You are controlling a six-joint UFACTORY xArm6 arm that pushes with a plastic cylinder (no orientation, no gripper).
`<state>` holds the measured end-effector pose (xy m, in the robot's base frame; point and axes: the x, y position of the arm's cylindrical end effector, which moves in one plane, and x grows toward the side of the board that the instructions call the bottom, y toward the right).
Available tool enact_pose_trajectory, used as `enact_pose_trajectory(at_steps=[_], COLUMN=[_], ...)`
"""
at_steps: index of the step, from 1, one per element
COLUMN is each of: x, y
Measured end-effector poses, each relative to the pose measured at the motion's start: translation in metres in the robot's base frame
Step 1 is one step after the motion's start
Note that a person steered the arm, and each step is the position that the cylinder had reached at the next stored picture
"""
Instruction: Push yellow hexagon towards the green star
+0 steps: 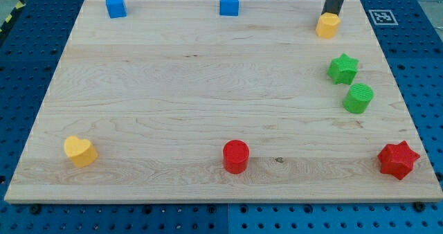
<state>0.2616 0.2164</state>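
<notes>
The yellow hexagon point(327, 25) sits near the board's top right. My tip point(331, 13) is at the hexagon's top edge, touching or almost touching it, with the dark rod rising out of the view's top. The green star point(342, 68) lies below the hexagon and slightly to the right, with a gap between them.
A green cylinder point(358, 98) sits just below the green star. A red star point(398, 160) is at bottom right, a red cylinder point(235, 156) at bottom middle, a yellow heart point(80, 151) at bottom left. Two blue blocks point(115, 5) point(229, 4) sit along the top edge.
</notes>
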Motion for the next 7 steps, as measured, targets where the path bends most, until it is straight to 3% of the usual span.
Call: enact_pose_trajectory(at_steps=[5, 7], x=[0.050, 0.075], y=[-0.060, -0.194])
